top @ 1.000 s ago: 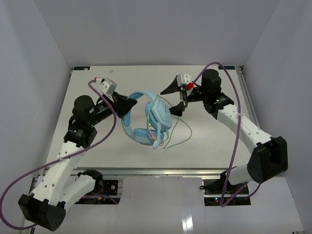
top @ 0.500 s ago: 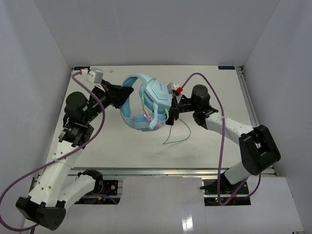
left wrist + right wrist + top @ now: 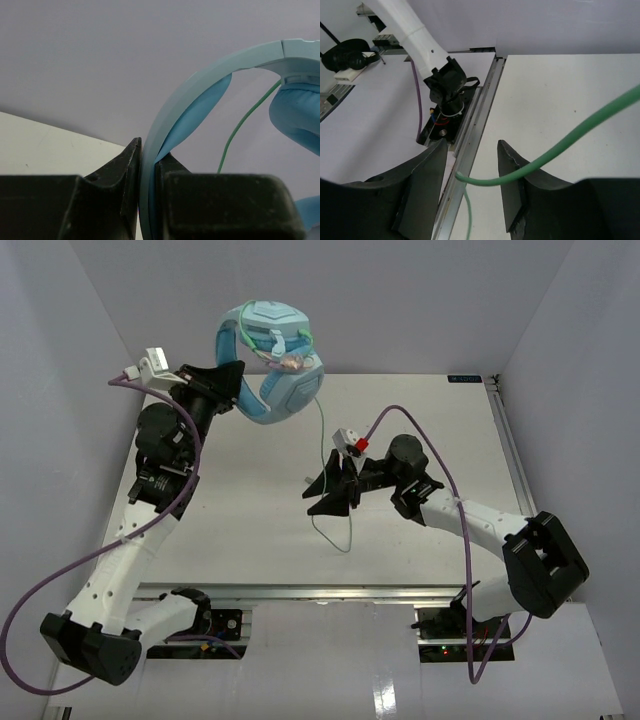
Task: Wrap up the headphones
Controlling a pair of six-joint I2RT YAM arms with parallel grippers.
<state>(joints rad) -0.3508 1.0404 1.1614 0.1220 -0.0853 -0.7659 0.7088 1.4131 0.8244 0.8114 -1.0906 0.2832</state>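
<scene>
Headphones point(image 3: 270, 365) are up in the air over the far left of the worktop point(image 3: 230, 530), with the left gripper point(image 3: 232, 380) clamped fully on the blue headband. Thin green cable point(image 3: 322, 445) hangs from the ear cups down to the worktop. Right gripper point(image 3: 325, 495) is well up in the air over the worktop middle, jaws partly apart, with the cable crossing the gap unpinched; can't tell whether it touches a finger.

No text, brand or number can be read. Dark tag point(image 3: 463, 378) at far right edge of table point(image 3: 430, 420) is too small to read. Nothing legible on headphones point(image 3: 290, 395).
</scene>
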